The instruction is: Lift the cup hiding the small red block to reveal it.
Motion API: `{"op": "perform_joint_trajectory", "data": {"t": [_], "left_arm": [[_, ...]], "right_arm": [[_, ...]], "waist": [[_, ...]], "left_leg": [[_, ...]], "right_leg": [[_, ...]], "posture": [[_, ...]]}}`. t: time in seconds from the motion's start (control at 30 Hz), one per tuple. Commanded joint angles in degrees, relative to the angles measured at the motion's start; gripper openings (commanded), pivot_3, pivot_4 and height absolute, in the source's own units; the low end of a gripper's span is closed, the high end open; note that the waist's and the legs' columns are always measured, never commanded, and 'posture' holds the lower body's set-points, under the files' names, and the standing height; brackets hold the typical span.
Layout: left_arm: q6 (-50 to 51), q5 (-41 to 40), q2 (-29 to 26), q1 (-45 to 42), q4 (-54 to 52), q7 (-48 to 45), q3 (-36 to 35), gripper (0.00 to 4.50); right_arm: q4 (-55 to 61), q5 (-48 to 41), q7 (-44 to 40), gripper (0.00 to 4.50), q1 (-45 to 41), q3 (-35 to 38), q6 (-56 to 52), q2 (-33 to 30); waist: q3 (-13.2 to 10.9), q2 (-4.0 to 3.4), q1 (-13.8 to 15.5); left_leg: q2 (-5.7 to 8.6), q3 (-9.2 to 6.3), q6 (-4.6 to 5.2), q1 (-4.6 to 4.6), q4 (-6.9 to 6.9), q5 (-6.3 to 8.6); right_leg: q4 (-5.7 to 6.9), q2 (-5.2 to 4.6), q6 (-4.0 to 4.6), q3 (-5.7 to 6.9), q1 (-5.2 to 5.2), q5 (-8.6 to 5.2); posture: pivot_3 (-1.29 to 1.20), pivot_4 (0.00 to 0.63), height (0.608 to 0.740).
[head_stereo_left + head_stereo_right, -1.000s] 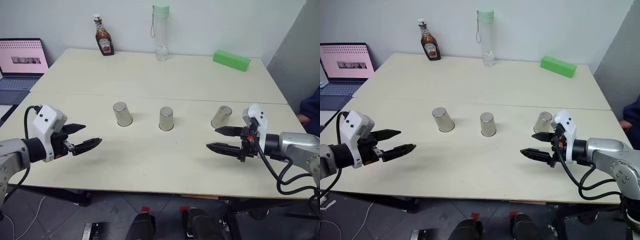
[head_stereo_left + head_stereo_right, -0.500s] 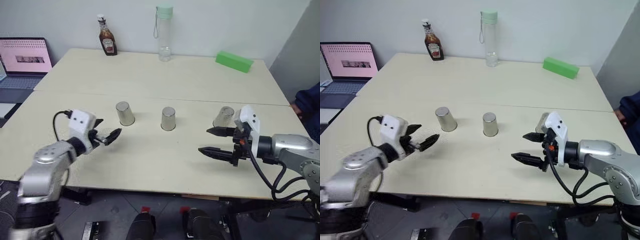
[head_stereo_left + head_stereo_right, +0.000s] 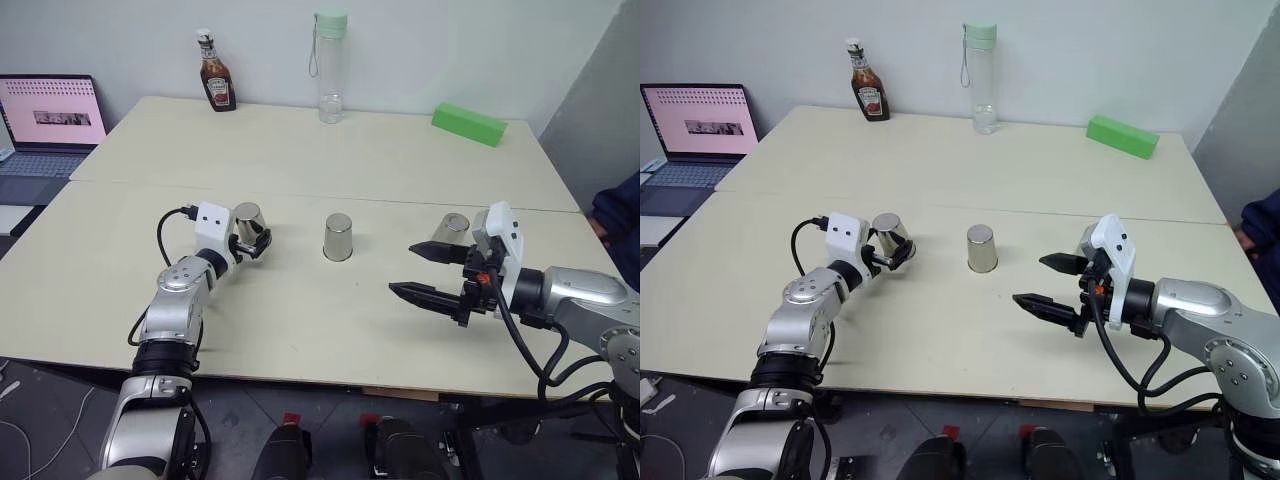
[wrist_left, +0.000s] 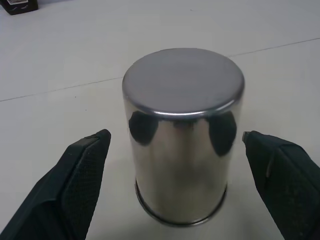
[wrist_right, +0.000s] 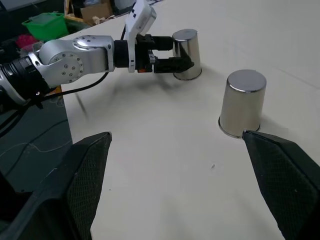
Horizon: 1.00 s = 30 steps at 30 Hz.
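Three alike silver cups stand upside down in a row on the table: left cup, middle cup, right cup. The small red block is hidden, and nothing shows which cup covers it. My left gripper is open with one finger on each side of the left cup, a gap between each finger and the cup's wall. My right gripper is open and empty, hovering just in front of the right cup and partly covering it.
A ketchup bottle, a clear water bottle and a long green block stand along the table's far side. A laptop sits at the far left. A person's sleeve shows at the right edge.
My left arm has reached forward and inward, bringing its open fingers around the left cup. The right gripper has drifted slightly left, still open.
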State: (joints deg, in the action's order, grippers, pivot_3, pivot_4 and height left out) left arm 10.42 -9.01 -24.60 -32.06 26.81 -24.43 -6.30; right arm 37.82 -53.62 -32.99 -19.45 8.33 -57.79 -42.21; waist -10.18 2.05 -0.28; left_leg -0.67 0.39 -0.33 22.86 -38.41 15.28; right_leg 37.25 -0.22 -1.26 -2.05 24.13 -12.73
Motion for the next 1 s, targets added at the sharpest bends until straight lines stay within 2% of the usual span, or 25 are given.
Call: {"op": "perform_joint_trajectory", "data": {"t": [0.03, 0.13, 0.4, 0.5, 0.63, 0.73, 0.87, 1.0], "left_arm": [[-3.8, 0.2, 0.1, -2.7, 3.1, -1.3, -0.3, 4.50], [-5.3, 0.0, 0.3, -3.8, 5.4, -2.1, -0.5, 4.32], [-5.1, -1.8, -0.1, -4.5, 3.5, -4.3, -1.9, 2.78], [-3.3, -3.0, -2.1, -4.3, -0.1, -3.8, -4.1, 2.78], [3.1, -4.3, -7.9, -2.4, -7.5, -1.7, -8.6, 2.78], [6.2, -4.7, -10.7, 0.7, -9.2, -0.9, -11.1, 2.78], [7.1, -5.4, -10.7, 2.9, -8.3, -1.1, -12.2, 2.78], [4.5, -5.0, -9.8, 2.4, -2.5, -2.4, -11.8, 2.78]], "right_arm": [[2.8, -0.8, 0.9, 4.45, 0.2, 1.3, 1.4, -0.5], [2.9, -0.7, 1.3, 4.49, 0.0, 1.2, 1.4, -0.4], [2.2, -1.6, 2.1, 4.50, -1.4, 1.1, 0.8, -0.4], [1.7, -1.8, 2.1, 4.50, -2.1, 0.8, 0.7, -0.4], [0.9, -1.6, 2.3, 4.50, -3.1, -0.1, 0.9, 0.3], [0.3, -1.2, 2.1, 4.50, -3.4, -1.0, 1.3, 0.9], [-0.5, -0.4, 1.5, 4.50, -4.0, -1.9, 1.7, 1.2], [-1.7, 0.3, 0.6, 4.50, -5.0, -2.8, 2.3, 1.3]], "waist": [[0.0, 0.00, 0.0], [0.0, 0.00, 0.0], [0.0, 0.00, 0.0], [0.0, 0.01, 0.0], [0.0, 0.01, -0.5], [0.0, 0.00, -0.9], [0.0, -0.01, -0.9], [0.0, 0.00, -0.3]], "left_leg": [[0.00, -0.01, 0.00, 0.00, 0.00, 0.00], [0.01, 0.01, 0.00, 0.01, -0.02, 0.00], [0.00, 0.01, 0.00, 0.00, -0.05, 0.00], [0.00, -0.01, 0.00, 0.03, -0.05, 0.00], [-0.05, -0.01, 0.00, 0.03, -0.05, 0.00], [-0.07, -0.03, 0.00, 0.01, 0.00, 0.00], [0.00, -0.01, 0.00, -0.03, -0.01, 0.00], [0.01, -0.07, 0.00, 0.07, -0.26, 0.00]], "right_leg": [[0.00, 0.00, 0.00, 0.00, 0.00, 0.00], [0.00, 0.00, -0.01, -0.01, 0.00, 0.01], [0.01, 0.00, -0.04, -0.01, 0.00, 0.03], [0.01, 0.00, -0.03, 0.01, 0.00, 0.03], [0.01, 0.00, -0.03, -0.01, 0.02, 0.03], [0.01, 0.00, -0.03, 0.02, 0.03, 0.03], [0.01, -0.09, -0.09, 0.02, -0.02, 0.00], [0.01, -0.12, -0.24, 0.09, -0.03, -0.01]], "posture": [[0.00, 0.150, 0.740], [0.00, 0.150, 0.740], [0.00, 0.150, 0.740], [0.00, 0.150, 0.740], [0.00, 0.150, 0.740], [0.00, 0.150, 0.740], [0.00, 0.150, 0.740], [0.00, 0.150, 0.740]]}}
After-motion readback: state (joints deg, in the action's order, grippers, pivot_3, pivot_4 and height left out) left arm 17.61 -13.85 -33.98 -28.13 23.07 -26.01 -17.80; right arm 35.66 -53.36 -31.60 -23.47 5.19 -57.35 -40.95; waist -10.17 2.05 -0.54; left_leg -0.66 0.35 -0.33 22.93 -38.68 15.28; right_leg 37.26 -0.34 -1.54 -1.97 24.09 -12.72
